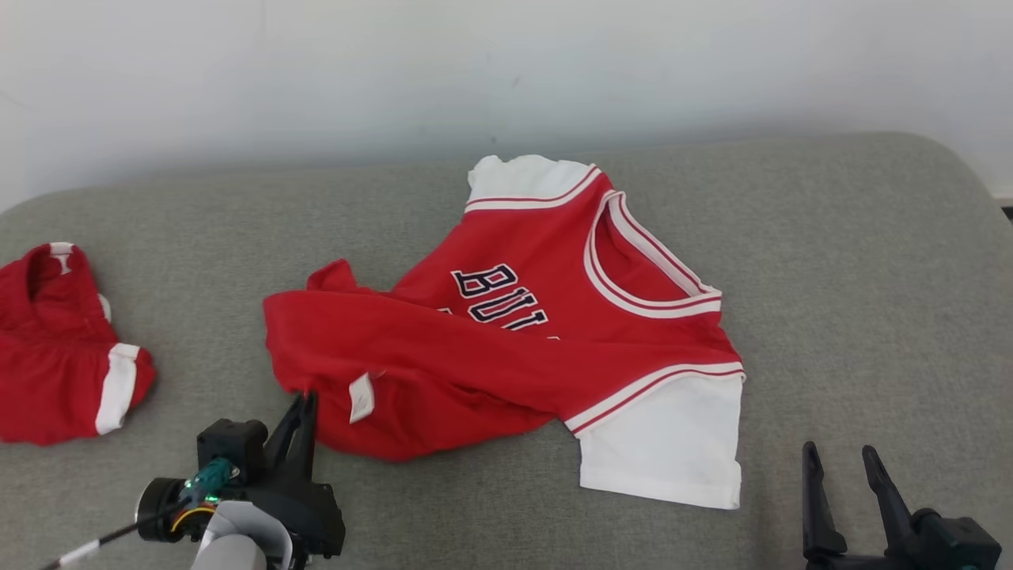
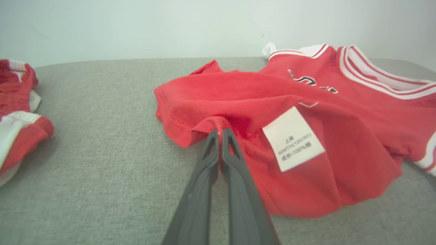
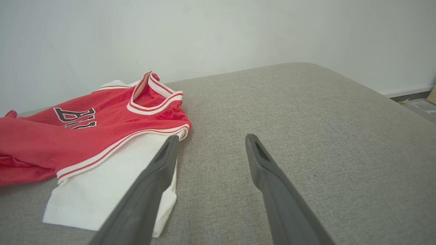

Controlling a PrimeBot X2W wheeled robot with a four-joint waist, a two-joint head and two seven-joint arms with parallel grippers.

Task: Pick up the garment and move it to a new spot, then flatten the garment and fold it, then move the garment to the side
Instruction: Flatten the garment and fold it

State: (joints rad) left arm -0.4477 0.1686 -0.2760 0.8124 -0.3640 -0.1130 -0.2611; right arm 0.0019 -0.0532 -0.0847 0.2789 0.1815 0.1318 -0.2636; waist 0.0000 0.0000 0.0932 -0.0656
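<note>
A red jersey with white sleeves and dark lettering [image 1: 506, 340] lies crumpled on the grey cushion, its lower half folded over and a white care label [image 2: 293, 137] showing. My left gripper [image 1: 305, 398] is shut on the jersey's red hem [image 2: 219, 127] at its near left corner. My right gripper [image 1: 839, 453] stands open at the lower right, just right of the near white sleeve [image 3: 102, 183], touching nothing. In the right wrist view its fingers [image 3: 160, 170] frame bare cushion beside that sleeve.
A second red garment with white trim [image 1: 63, 356] lies bunched at the cushion's left edge. The grey cushion [image 1: 855, 301] runs wide to the right, with a white wall behind. Its right end rounds off toward the floor [image 3: 419, 102].
</note>
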